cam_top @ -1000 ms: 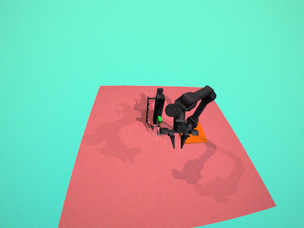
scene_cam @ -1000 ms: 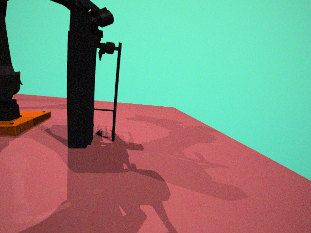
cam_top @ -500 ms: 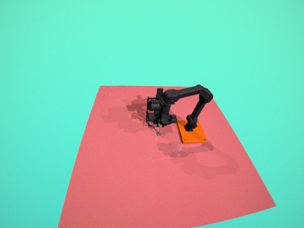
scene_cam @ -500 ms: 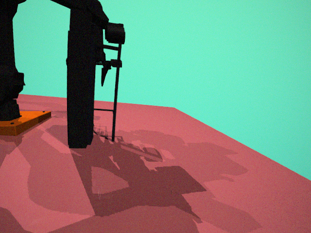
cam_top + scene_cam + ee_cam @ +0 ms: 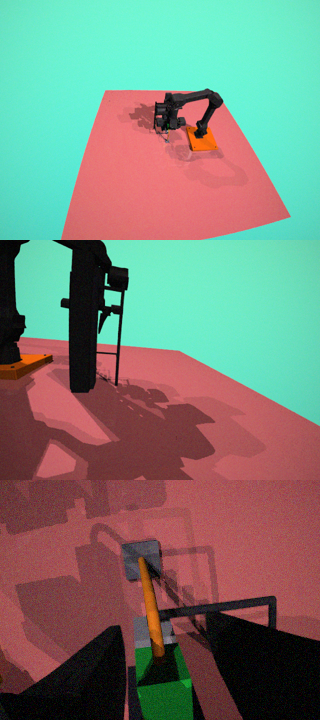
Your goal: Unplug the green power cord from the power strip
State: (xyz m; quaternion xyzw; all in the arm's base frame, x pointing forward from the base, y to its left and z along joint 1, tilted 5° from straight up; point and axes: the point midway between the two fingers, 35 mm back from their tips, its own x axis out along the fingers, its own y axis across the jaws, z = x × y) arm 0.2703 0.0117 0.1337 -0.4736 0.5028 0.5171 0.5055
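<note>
While our pincer (image 5: pixel 167 640) points down at the pink mat (image 5: pixel 267 520), its two dark fingers stand partly open, one on each side of the green plug (image 5: pixel 166 700). A thin strip of pink shows between the plug and each finger, so we grip nothing. The plug sits nearer the left finger. From its grey end, an orange cord (image 5: pixel 150 600) runs away ahead of the pincer to a small grey block (image 5: pixel 142 559) lying on the mat. We cannot tell whether the plug is seated in the strip (image 5: pixel 82 330), which stands upright right beside the pincer. A thin dark frame (image 5: pixel 234 606) crosses just ahead of the right finger. Behind the pincer, well apart, the arm's orange base (image 5: pixel 204 142) rests on the mat.
</note>
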